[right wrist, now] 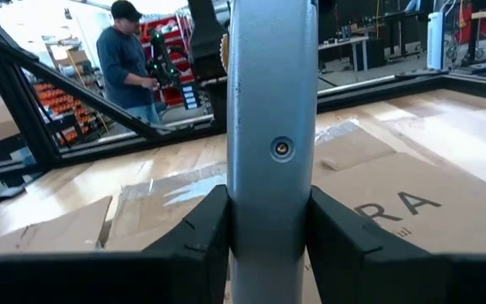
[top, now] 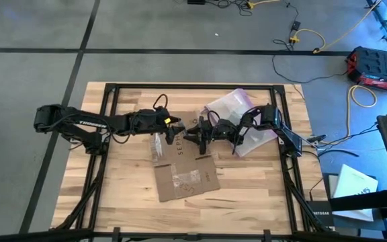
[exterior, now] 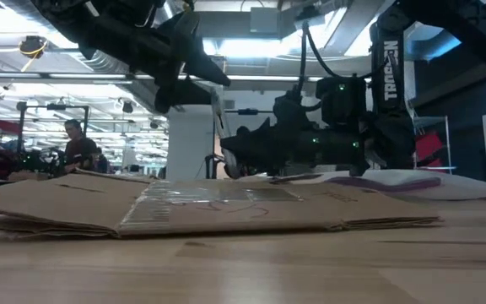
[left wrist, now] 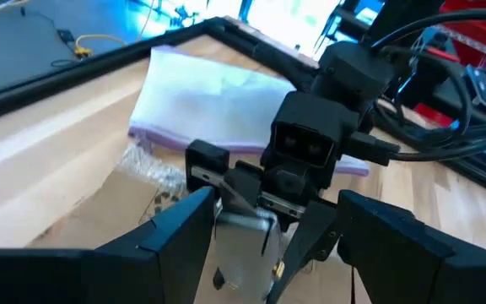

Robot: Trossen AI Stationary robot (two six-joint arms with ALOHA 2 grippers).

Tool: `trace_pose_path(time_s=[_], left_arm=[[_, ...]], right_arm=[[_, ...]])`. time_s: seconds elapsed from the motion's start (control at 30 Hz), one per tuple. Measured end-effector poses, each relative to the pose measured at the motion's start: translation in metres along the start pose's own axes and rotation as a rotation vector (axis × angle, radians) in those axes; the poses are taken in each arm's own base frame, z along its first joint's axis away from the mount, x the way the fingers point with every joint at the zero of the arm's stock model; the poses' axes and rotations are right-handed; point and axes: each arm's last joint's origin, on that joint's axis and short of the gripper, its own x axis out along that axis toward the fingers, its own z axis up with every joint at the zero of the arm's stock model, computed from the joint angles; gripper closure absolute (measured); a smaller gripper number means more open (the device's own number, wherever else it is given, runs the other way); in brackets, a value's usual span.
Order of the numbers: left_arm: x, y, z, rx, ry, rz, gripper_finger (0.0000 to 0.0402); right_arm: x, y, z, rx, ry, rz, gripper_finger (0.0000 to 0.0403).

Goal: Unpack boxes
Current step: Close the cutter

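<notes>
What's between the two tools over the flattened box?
A grey knife-like tool, shut in the right tool; the left tool faces it, per both wrist views.

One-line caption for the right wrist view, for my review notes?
Right gripper clamps a flat grey metal tool upright above the flattened brown cardboard box on the wooden table; a person stands behind.

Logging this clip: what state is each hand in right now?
Left hand: open around the grey tool, fingers apart.
Right hand: closed on the grey tool, above the flattened cardboard box.
</notes>
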Motion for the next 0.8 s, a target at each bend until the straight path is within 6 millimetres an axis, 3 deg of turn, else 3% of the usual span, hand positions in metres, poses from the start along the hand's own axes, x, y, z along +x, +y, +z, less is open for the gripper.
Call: trace_pose_path(time_s=[0.5,0.8], left_arm=[[0.019,-0.008,-0.02,-0.101,0.026,-0.015,0.0163],[0.019,-0.012,-0.004,-0.119,-0.126,-0.076,0.0163]], right_arm=[[0.001,0.0,-0.003,-0.025,0.039,-0.003,0.0299],[0.002,0.0,0.002,-0.035,-0.002,-0.013,0.0299]])
